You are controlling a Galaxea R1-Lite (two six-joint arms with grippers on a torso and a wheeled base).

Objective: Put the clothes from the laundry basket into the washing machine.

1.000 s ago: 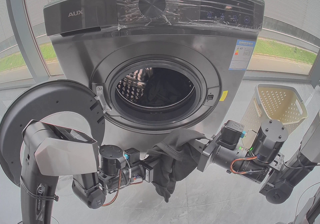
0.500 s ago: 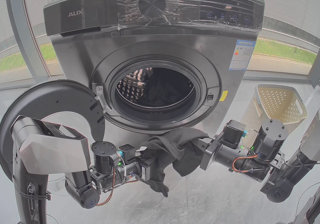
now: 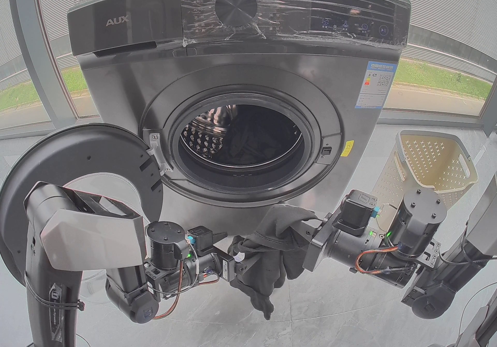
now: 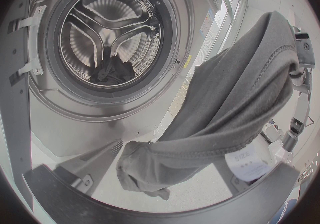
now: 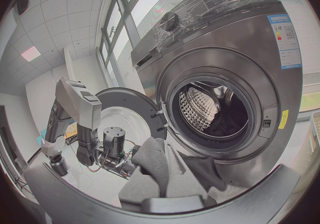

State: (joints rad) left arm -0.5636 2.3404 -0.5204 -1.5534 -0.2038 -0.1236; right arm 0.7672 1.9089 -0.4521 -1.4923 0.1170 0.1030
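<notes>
1. Below the drum opening (image 3: 240, 141) of the washing machine (image 3: 233, 74), just in front of its lower panel, a dark garment (image 3: 272, 252) hangs bunched between the two arms. A loose tail droops toward the floor.
2. Left gripper (image 3: 242, 263): jaws wide open at the garment's near end, not clamped on it. Right gripper (image 3: 306, 231): jaws pinching the other end; in the left wrist view the fabric runs up and folds over it (image 4: 300, 57).
3. Door (image 3: 77, 161) swung fully open to the left, well off the path. Dark clothes (image 4: 111, 71) already lie at the drum bottom. Laundry basket (image 3: 432, 161) stands at the right, beside the machine.
4. Step in hand, as I judge it: lift and feed the garment into the drum.
5. To do it well:
   - Raise both ends together until the hanging tail clears the lower lip of the opening, or it will drag on the seal.
   - Keep the grippers close so the bundle passes through compactly.
   - Carry it deep, past the gasket, before either jaw lets go.
   - Mind the white label (image 4: 246, 164) and loose hem, which could be left hanging over the rim.
</notes>
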